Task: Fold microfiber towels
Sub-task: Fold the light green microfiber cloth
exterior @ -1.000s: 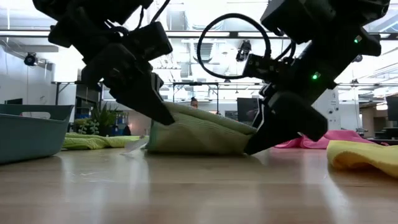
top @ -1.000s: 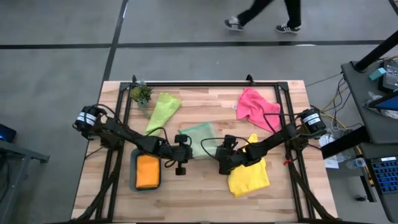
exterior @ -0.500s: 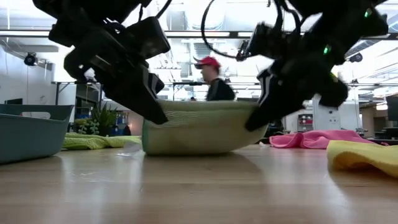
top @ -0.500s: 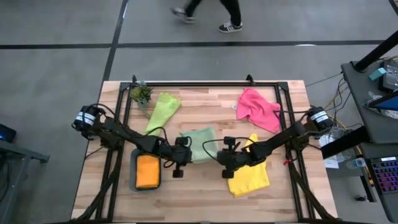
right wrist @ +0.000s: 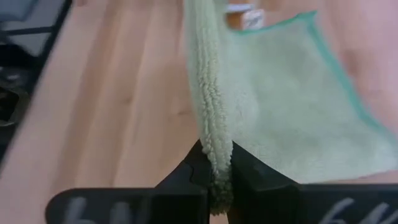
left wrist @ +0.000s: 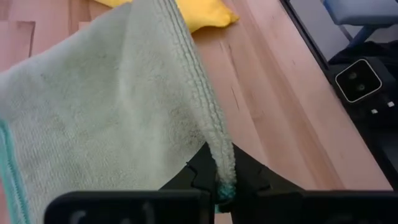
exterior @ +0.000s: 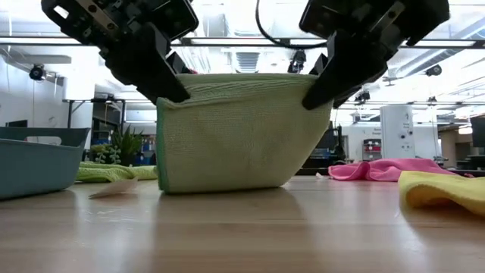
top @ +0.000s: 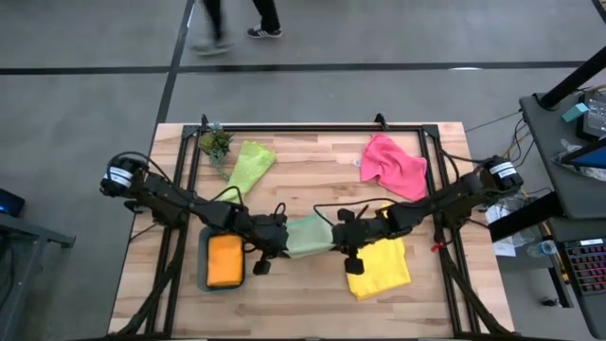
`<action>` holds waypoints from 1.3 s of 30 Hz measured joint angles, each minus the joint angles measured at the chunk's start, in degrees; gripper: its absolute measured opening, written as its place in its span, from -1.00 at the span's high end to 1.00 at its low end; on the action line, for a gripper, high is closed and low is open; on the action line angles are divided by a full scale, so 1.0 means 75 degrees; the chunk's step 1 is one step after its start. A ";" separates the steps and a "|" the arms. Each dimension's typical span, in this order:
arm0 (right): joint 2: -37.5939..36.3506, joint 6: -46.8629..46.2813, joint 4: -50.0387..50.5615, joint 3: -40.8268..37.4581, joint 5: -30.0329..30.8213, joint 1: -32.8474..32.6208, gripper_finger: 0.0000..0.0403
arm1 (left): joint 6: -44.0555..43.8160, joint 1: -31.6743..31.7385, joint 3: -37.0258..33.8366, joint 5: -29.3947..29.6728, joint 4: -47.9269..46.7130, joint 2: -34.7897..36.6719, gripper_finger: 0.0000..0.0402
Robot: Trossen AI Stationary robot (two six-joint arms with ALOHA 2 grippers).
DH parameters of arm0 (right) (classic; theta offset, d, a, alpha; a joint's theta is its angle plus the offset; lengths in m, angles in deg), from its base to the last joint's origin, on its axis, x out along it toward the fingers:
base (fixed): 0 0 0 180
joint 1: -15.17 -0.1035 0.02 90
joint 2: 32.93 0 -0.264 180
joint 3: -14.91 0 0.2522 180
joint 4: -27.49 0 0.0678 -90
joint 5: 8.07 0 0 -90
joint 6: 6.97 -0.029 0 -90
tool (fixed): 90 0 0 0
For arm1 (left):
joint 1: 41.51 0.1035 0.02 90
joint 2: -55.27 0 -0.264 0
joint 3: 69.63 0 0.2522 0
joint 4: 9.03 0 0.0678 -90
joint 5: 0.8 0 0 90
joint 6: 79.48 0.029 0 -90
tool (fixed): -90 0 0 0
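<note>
Gripping opposite corners of the pale sage green towel point(exterior: 239, 133), the left gripper point(exterior: 173, 89) and right gripper point(exterior: 317, 92) each have their fingers pinched tight on the doubled edge, as both wrist views confirm. The cloth hangs between them as a taut sheet, its lower fold touching the wooden table point(top: 303, 294). In the high view the towel sits between the teal tray point(top: 223, 263), which holds the folded orange towel point(top: 224, 260), and the yellow towel point(top: 379, 265), close to both. A second ago the right gripper stood open at the cloth's edge while the cloth lay low and bunched; it has since closed, and both arms have raised the towel and drawn it toward the table's near side. Judgement: the lift is complete and the fold-over appears next. Lime green towel point(top: 248, 168) and pink towel point(top: 390, 163) lie unfolded, the first just behind the tray, the second farther from it. The person beyond the table has walked on.
</note>
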 joint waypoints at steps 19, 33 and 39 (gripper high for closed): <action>0.0192 0.0093 -0.0023 0.0005 -0.1626 0.1431 0.96 | -0.0001 0.0307 -0.0237 -0.0150 -0.0382 0.0008 0.97; 0.0739 0.0319 -0.0097 0.0647 -0.1241 0.1833 0.96 | -0.0996 0.1025 -0.1396 -0.0274 -0.0088 0.0748 0.97; 0.1569 0.0517 0.0789 0.1575 -0.1142 0.2133 0.96 | -0.1040 0.1166 -0.1619 -0.0290 -0.0193 0.0783 0.97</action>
